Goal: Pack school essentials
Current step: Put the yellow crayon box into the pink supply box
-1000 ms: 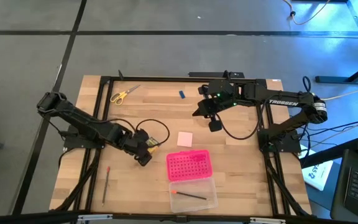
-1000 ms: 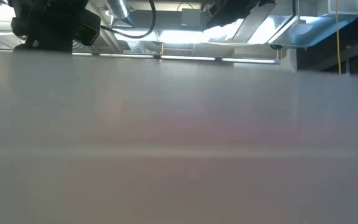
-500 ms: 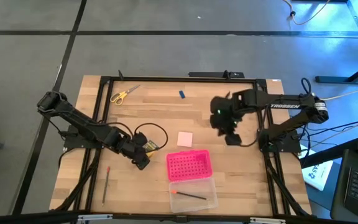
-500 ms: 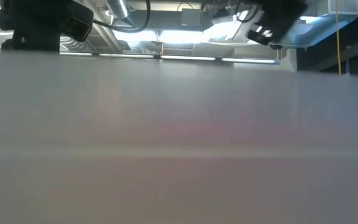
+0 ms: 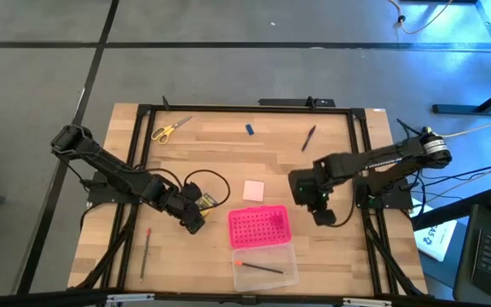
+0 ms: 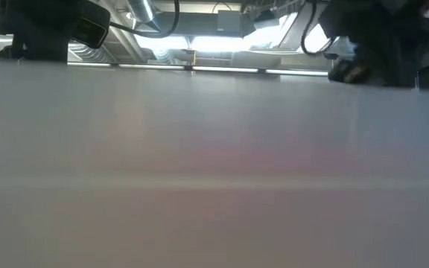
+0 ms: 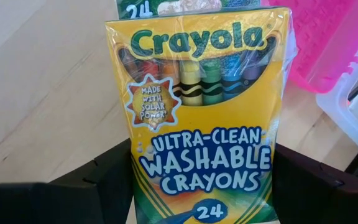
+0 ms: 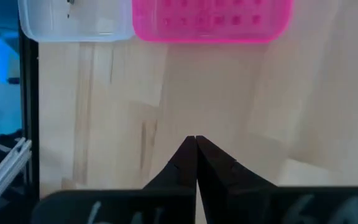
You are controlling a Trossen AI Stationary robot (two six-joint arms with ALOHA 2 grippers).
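Red pencil (image 5: 146,252) lies at table's (image 5: 211,149) near-left edge. Scissors (image 5: 170,129) at far left. Left claw (image 5: 196,213) left of centre, fingers spread wide, clamped on crayon box (image 7: 204,118). Pink pad (image 5: 253,189) mid-table; blue piece (image 5: 250,130) far centre. Pink box (image 5: 259,227) near centre, its clear half (image 5: 265,267) holding red-tipped pencil (image 5: 258,267). Dark pen (image 5: 309,137) far right of centre. Right claw (image 5: 321,213) just right of pink box, fingers pressed together, empty.
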